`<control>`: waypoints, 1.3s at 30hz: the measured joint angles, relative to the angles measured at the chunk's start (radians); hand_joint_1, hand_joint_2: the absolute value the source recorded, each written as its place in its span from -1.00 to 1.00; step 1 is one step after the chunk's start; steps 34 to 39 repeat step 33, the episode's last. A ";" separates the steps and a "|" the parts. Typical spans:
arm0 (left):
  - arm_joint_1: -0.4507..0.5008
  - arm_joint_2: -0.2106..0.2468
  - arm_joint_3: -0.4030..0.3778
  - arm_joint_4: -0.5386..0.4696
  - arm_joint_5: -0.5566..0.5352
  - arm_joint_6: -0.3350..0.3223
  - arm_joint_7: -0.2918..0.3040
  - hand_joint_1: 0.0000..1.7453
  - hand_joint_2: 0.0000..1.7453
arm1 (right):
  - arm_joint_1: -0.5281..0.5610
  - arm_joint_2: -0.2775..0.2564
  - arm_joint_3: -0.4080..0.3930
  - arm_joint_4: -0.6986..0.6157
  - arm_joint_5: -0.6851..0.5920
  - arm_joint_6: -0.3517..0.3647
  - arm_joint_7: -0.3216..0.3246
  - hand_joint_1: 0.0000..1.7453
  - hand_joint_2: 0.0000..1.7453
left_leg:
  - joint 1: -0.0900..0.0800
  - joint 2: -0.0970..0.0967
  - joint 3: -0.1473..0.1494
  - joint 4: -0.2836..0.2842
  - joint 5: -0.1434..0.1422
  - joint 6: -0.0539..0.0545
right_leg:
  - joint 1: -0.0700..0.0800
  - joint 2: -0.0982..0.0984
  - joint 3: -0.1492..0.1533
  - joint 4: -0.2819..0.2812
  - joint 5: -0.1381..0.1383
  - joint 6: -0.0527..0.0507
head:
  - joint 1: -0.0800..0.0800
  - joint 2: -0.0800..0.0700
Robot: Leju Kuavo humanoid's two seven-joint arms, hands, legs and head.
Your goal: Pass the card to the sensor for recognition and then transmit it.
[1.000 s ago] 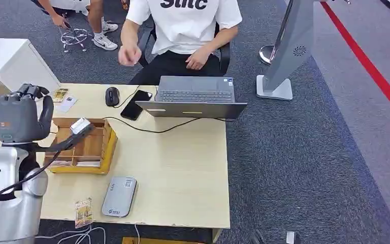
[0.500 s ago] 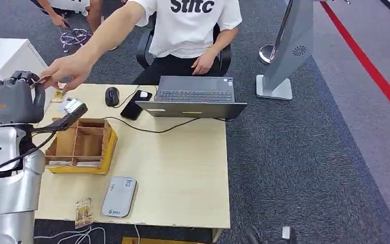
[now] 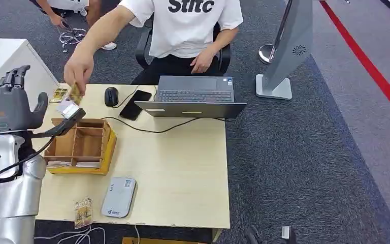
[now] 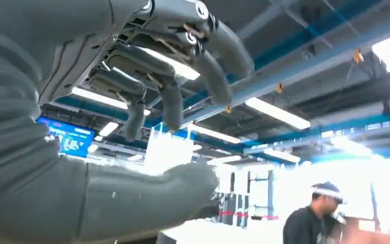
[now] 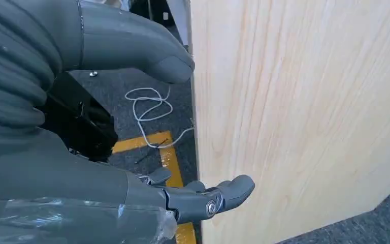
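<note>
My left hand is raised beside the table's left end, its fingers spread and nothing in it. In the left wrist view the same hand has its palm bare. A person seated behind the table reaches over, and their hand pinches a small yellowish card just right of my left hand. The grey card sensor lies flat near the table's front edge. My right hand hangs low beside the table's wooden side, fingers apart and holding nothing.
A wooden compartment box stands on the left of the table. A laptop, a mouse and a phone lie at the back. Another card rests by the front edge. A grey stand rises to the right.
The person reached to my raised left hand and took the card from it, then drew it down toward the table. My left hand's fingers opened from a closed grip.
</note>
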 joint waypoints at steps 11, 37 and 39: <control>0.033 -0.004 0.017 -0.040 0.023 0.011 -0.013 -1.00 1.00 | 0.000 0.000 0.005 0.000 0.003 -0.005 0.000 -1.00 1.00 | 0.000 0.000 0.000 0.000 0.001 0.000 | 0.000 -0.001 0.001 0.000 0.001 0.001 | 0.000 0.000; 0.679 -0.485 0.499 -0.708 1.659 0.209 -0.571 1.00 1.00 | 0.080 -0.005 -0.079 0.001 -0.134 0.075 -0.012 1.00 1.00 | -0.002 -0.002 0.002 0.000 -0.007 0.004 | -0.002 -0.002 0.004 -0.003 -0.007 0.005 | 0.000 0.000; 0.679 -0.485 0.499 -0.708 1.659 0.209 -0.571 1.00 1.00 | 0.080 -0.005 -0.079 0.001 -0.134 0.075 -0.012 1.00 1.00 | -0.002 -0.002 0.002 0.000 -0.007 0.004 | -0.002 -0.002 0.004 -0.003 -0.007 0.005 | 0.000 0.000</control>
